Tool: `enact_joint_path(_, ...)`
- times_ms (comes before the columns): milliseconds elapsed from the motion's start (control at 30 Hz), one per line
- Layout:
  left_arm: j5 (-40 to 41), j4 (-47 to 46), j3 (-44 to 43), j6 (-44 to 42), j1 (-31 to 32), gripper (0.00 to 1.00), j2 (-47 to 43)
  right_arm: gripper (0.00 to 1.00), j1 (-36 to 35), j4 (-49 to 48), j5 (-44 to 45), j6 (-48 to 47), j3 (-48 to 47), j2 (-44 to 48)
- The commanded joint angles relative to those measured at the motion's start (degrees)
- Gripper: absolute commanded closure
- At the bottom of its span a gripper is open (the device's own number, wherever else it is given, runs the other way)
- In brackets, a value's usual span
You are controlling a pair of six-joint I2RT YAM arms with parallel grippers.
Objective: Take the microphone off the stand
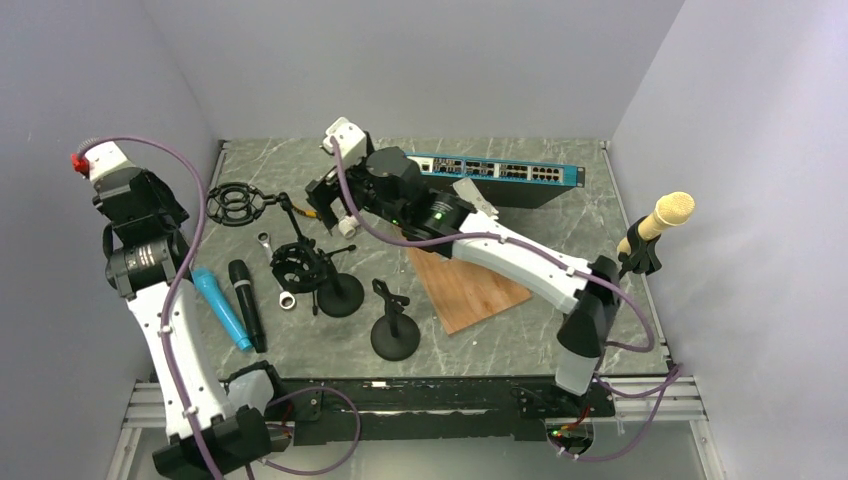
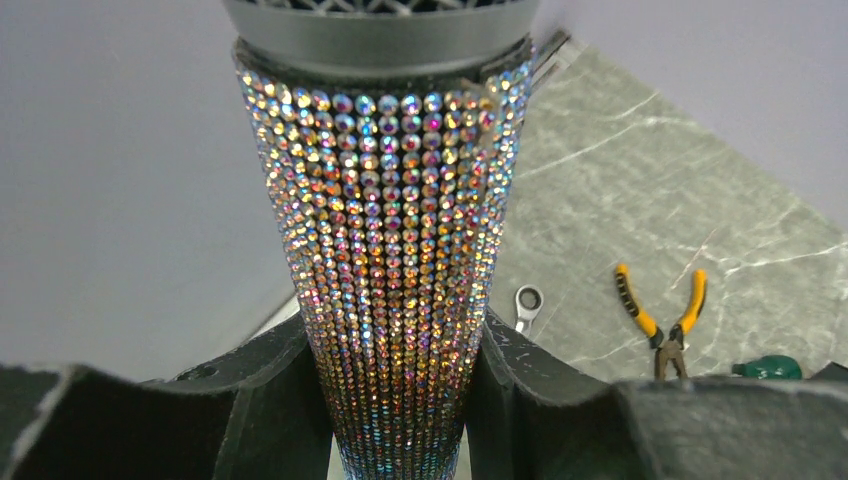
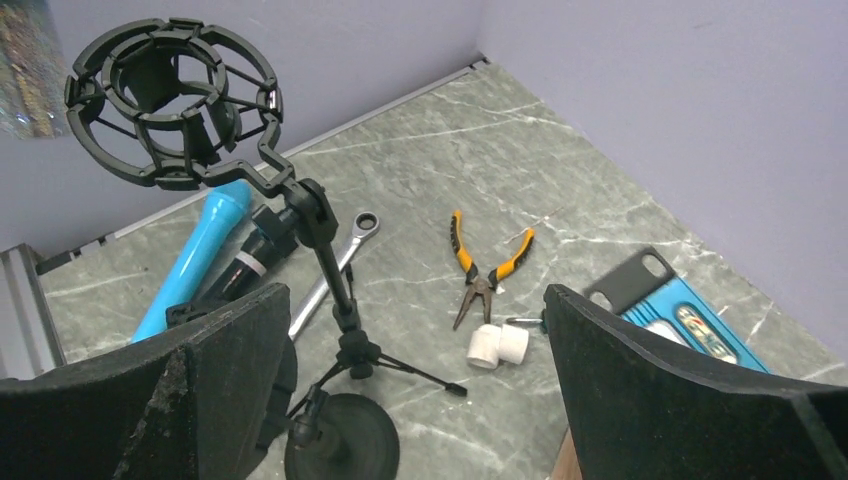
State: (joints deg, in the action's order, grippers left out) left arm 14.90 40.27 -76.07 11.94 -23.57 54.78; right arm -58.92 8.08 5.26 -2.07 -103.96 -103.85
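Step in hand: the removal looks mostly done. The microphone (image 2: 385, 200), its body covered in small glittering stones, is clamped in the left pincer (image 2: 395, 400) with the grille end uppermost. It is held in the air to the left of the ring stand (image 1: 237, 203), touching nothing else. The ring stand's cradle is empty in the right wrist view.

Left pincer: both fingers (image 2: 270, 385) press on the narrow lower body, one on each side, with no gap visible. The grip sits low on the taper, so slipping is a possible risk.

Right pincer (image 3: 410, 300): jaws wide apart, holding nothing, touching nothing. It hangs just right of the ring stand, above the pliers (image 3: 485, 265).

Next move, as I judge it: carry the microphone clear and lay it on the table (image 1: 560, 225), probably beside the blue microphone (image 1: 222, 308) in front of the ring stand. This calls for a slow descent, a tilt towards flat, and release only once the body rests on the table.

Note: a gold microphone (image 1: 665, 215) sits in its own clip well right of the ring stand, with neither pincer near it.
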Motion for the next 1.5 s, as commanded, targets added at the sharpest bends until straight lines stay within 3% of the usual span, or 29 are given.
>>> enact_joint_path(0, -2.1, -5.5, 4.2, 5.0, -3.6, 1.0, 0.8, 0.0, 1.0, -5.4, 0.0, 1.8, 4.4, 7.2)
enact_joint_path(433, -4.2, -14.9, 21.7, 7.7, -5.9, 1.0, 4.4, 0.0, 3.0, -9.5, -1.4, 4.9, 14.4, 16.5)
enact_joint_path(800, -14.2, -17.0, 30.6, 8.3, -6.2, 1.0, 7.3, 0.0, 3.3, -9.8, -0.4, 4.9, 18.5, 19.5)
enact_joint_path(1067, -21.0, -17.2, 34.6, 10.6, -6.5, 1.0, 11.1, 0.0, 3.4, -10.8, 0.5, 4.5, 21.3, 21.7)
enact_joint_path(1233, -21.2, -16.9, 35.3, 9.8, -6.8, 0.99, 13.1, 0.0, 3.4, -11.2, 1.3, 4.0, 22.6, 22.6)
enact_joint_path(1467, -21.5, -16.9, 34.5, 8.1, -7.6, 0.9, 15.2, 0.0, 3.4, -11.0, 1.8, 3.8, 23.3, 22.6)
